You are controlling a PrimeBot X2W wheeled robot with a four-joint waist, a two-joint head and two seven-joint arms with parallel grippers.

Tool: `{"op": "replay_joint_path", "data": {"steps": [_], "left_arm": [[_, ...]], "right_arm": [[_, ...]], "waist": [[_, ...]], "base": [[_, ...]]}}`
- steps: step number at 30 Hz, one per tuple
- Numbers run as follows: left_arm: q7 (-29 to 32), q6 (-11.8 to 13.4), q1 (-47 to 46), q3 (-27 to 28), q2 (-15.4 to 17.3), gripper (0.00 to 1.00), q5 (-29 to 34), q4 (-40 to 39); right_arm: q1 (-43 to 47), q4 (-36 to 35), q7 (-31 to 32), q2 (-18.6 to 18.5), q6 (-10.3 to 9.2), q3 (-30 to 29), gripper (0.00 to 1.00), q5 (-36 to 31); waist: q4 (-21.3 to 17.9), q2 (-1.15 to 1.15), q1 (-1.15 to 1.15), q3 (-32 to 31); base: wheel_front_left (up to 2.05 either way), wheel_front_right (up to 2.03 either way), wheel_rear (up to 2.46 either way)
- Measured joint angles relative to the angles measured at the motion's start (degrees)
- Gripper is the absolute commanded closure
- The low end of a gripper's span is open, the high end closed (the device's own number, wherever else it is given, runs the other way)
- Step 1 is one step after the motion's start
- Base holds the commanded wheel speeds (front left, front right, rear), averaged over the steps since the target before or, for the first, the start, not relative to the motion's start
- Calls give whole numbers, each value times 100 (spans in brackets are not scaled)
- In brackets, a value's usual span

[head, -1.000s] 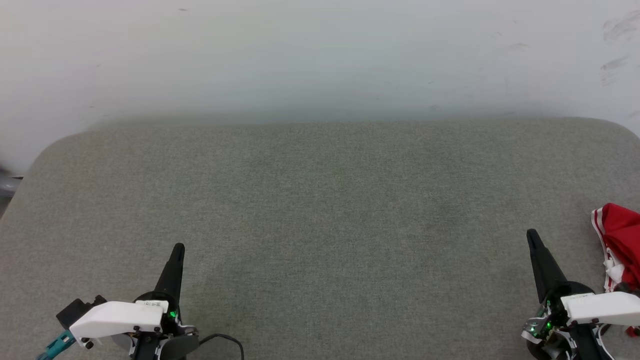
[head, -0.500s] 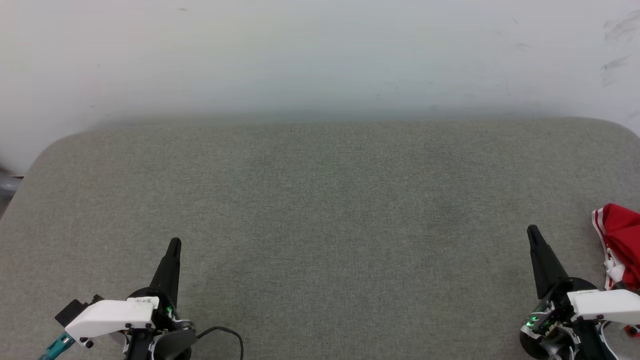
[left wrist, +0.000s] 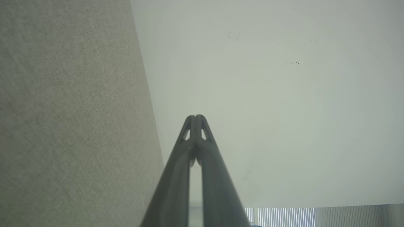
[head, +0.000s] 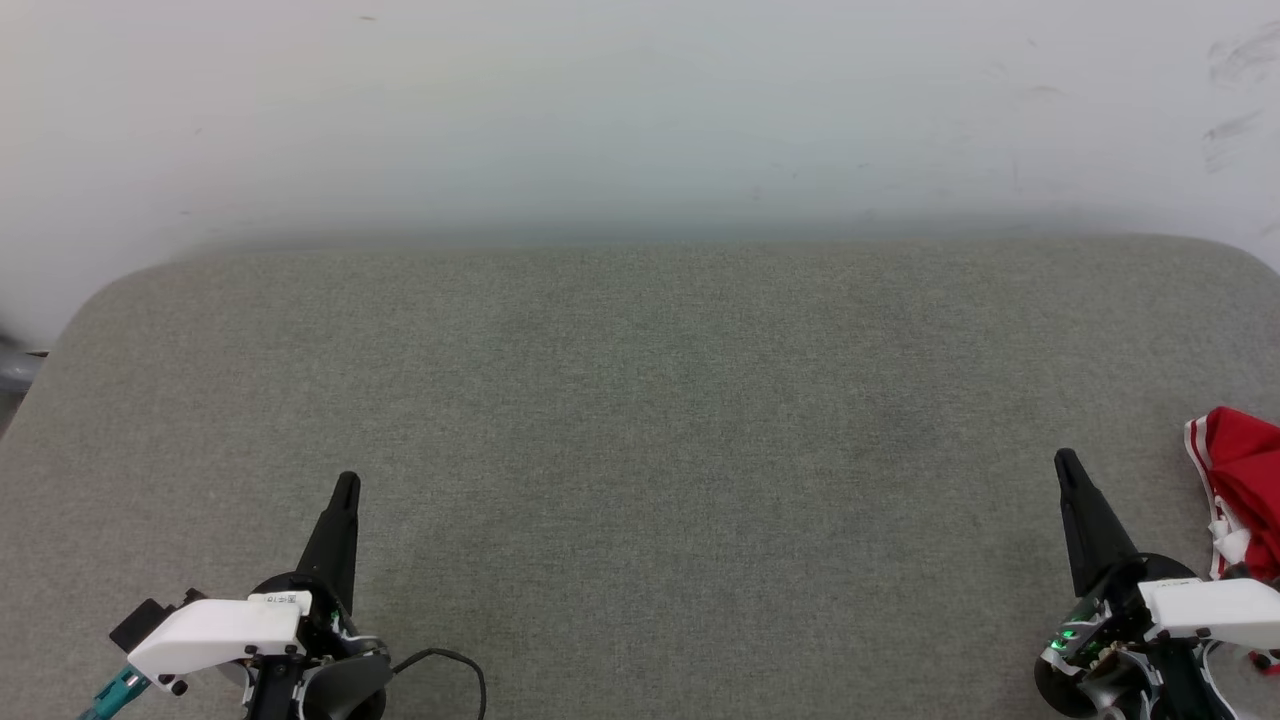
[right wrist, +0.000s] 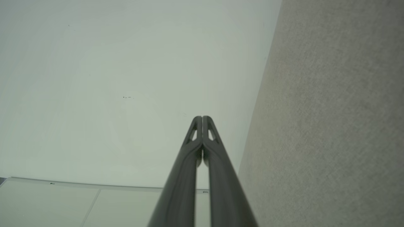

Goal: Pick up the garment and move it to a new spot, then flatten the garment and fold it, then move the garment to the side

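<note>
1. Both pincers are clenched on nothing: the left gripper (head: 346, 484) sits low left in the head view, the right gripper (head: 1066, 460) low right, each pointing up the picture over the grey cushion (head: 640, 430)
2. Head view gives the garment (head: 1245, 485), crumpled on the cushion at the far right edge, just beside the right gripper's white housing and cut off by the frame
3. Wrist views give the closer proof: each pair of fingertips pressed together, tips touching, the pale wall (left wrist: 284, 94) beyond and the cushion's weave along one side
4. Left wrist view adds vertical slats (left wrist: 284, 216) at its bottom edge; right wrist view adds pale panels (right wrist: 47, 201) there
5. Garment's look: bunched red cloth, red-and-white striped trim along its left edge, a scrap of white lower down
</note>
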Motion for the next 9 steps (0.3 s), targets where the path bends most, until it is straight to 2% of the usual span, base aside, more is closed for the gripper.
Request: {"op": "replay_joint_path", "data": {"steps": [9], "left_arm": [[0,0,-1,0,0,100,0,0]], "right_arm": [[-1,0,0,1,0,0,100,0]], "waist": [[0,0,0,0]], "base": [[0,0,0]]}}
